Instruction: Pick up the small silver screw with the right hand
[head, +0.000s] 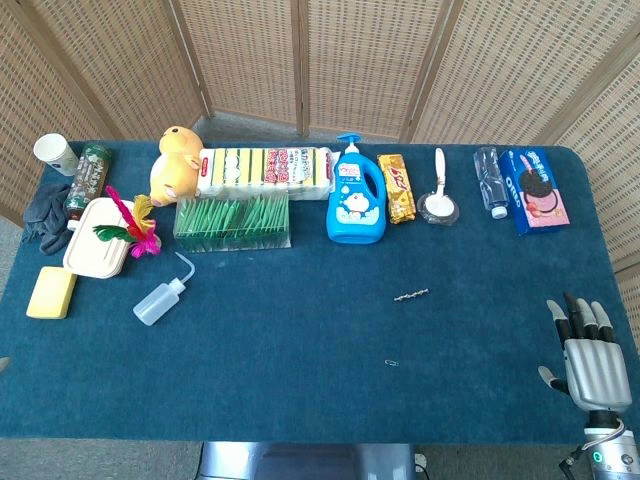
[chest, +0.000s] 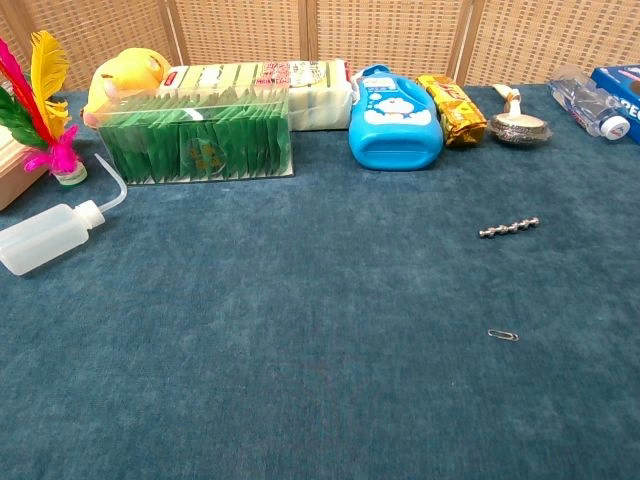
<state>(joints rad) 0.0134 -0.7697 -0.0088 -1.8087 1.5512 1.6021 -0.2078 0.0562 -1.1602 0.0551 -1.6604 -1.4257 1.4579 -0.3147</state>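
Note:
The small silver screw (head: 411, 295) lies on the blue table cloth, right of centre; the chest view shows the screw (chest: 508, 228) as a short ridged metal rod lying at a slight slant. My right hand (head: 592, 352) is at the table's front right corner, fingers spread and pointing away from me, holding nothing. It stands well to the right of the screw and nearer to me. The chest view does not show it. Of my left hand only a fingertip appears, at the head view's left edge.
A paper clip (head: 392, 362) lies just in front of the screw. Along the back stand a blue detergent bottle (head: 356, 195), a snack bar (head: 398, 187), a spoon in a dish (head: 439, 200), a water bottle (head: 490, 180) and an Oreo box (head: 535, 187). A squeeze bottle (head: 160, 298) lies left.

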